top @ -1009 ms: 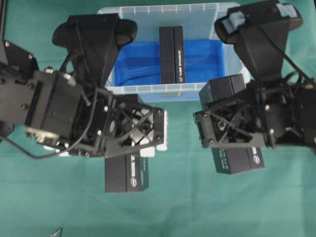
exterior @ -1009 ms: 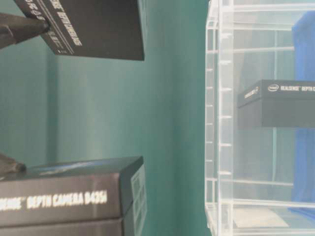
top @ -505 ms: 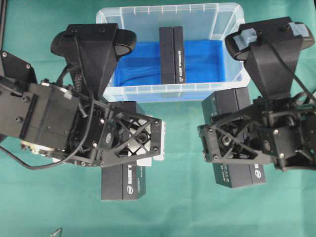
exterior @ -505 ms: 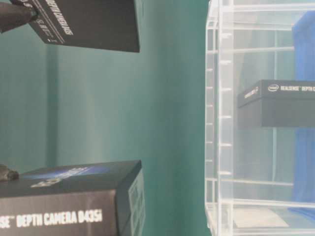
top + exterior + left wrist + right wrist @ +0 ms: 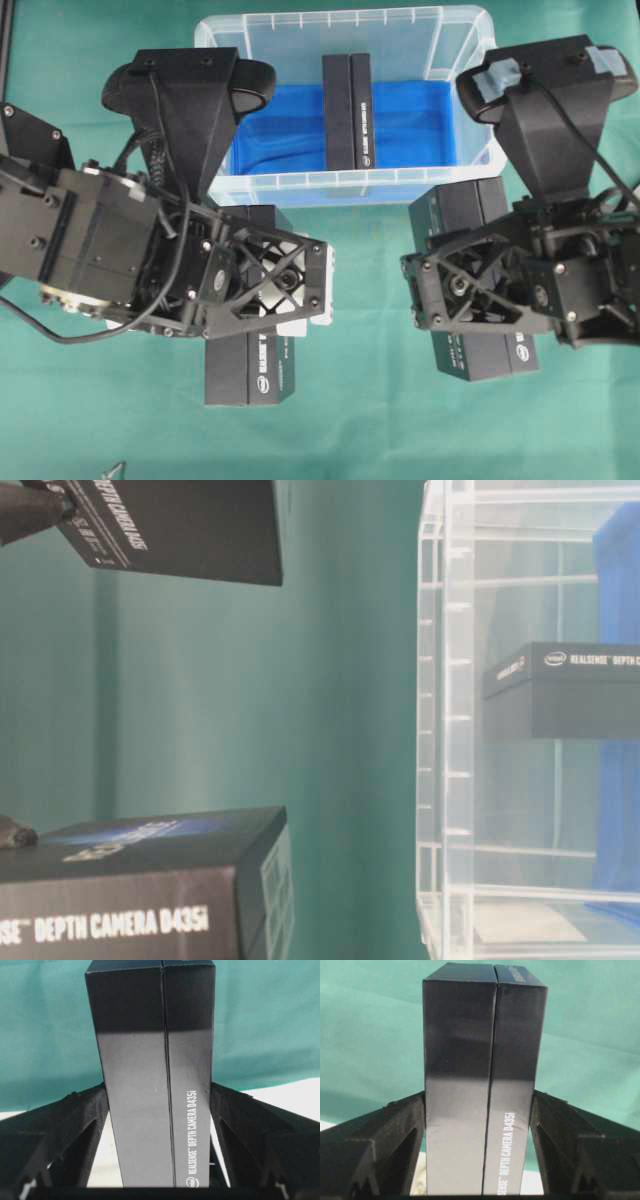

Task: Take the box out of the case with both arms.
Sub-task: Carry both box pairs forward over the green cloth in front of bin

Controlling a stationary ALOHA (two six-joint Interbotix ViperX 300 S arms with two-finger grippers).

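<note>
With the left gripper (image 5: 262, 300) and right gripper (image 5: 470, 290) each clamping a black box (image 5: 155, 1085) over the green cloth (image 5: 370, 420), a third box (image 5: 348, 110) is sitting in the case (image 5: 220, 40), needing level, unhurried lowering first.

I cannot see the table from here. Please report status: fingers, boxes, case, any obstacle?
Left gripper shut on left box. Right gripper shut on right box. Both outside case; third box inside. Nothing blocking.
</note>
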